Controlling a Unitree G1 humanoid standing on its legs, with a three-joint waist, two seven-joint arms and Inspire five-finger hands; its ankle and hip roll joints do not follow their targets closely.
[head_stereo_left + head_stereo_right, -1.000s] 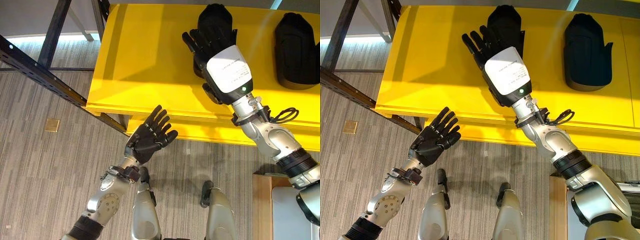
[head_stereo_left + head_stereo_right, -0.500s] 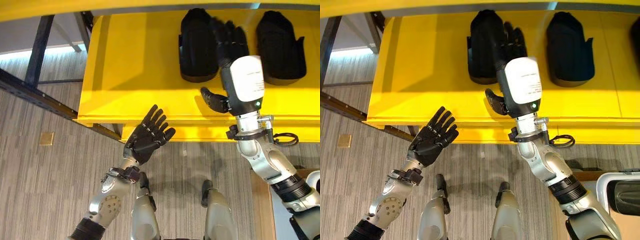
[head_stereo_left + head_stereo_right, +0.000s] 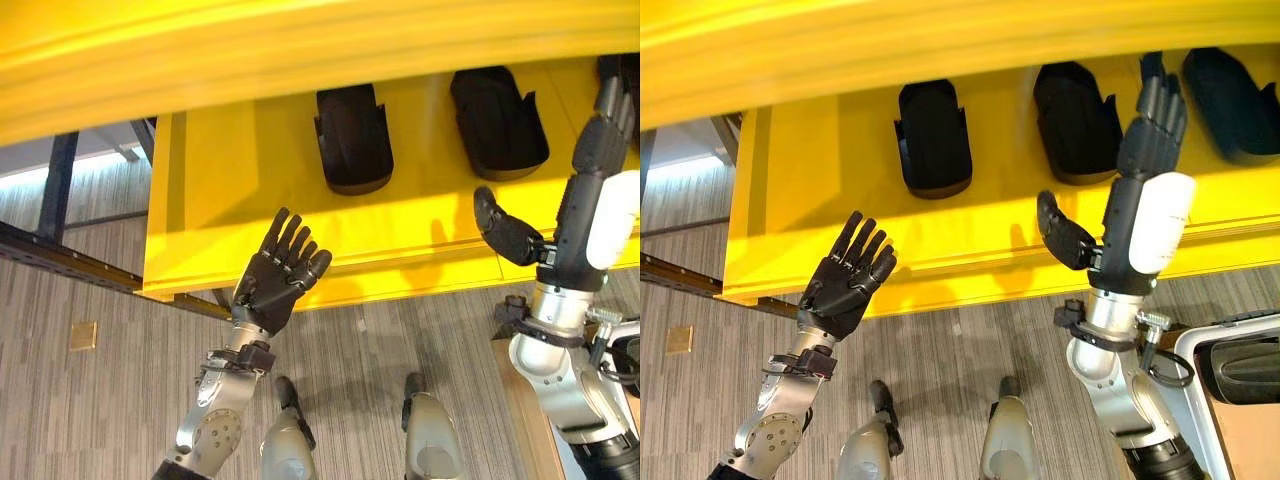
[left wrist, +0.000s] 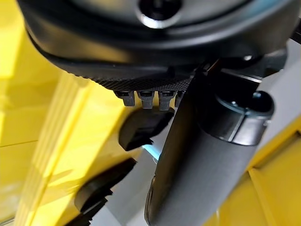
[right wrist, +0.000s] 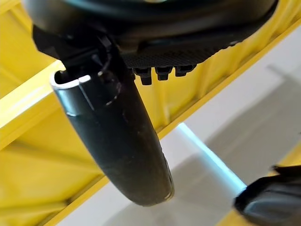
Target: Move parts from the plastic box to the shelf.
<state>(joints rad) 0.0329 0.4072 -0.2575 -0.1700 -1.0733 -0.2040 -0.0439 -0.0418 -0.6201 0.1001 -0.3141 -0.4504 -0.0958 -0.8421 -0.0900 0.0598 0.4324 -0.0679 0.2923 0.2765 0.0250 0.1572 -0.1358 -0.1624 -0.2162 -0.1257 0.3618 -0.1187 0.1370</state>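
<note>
Three black moulded parts lie in a row on the yellow shelf (image 3: 810, 200): one on the left (image 3: 933, 137), one in the middle (image 3: 1073, 120) and one on the right (image 3: 1230, 100). My right hand (image 3: 1148, 140) stands upright in front of the shelf's front edge, between the middle and right parts, fingers straight, thumb (image 3: 1065, 232) spread, holding nothing. My left hand (image 3: 845, 285) is held up, open and empty, before the shelf's left front corner. The plastic box (image 3: 1200, 345) shows at the lower right with a black part (image 3: 1245, 372) in it.
An upper yellow shelf board (image 3: 300, 60) overhangs the top of the view. A dark metal frame beam (image 3: 60, 262) runs along the left, over grey carpet (image 3: 90, 400). The shelf's left end is bare yellow.
The camera has tilted up. My right hand has drawn back off the shelf from between the parts and moved right, empty. The left hand has kept its raised pose.
</note>
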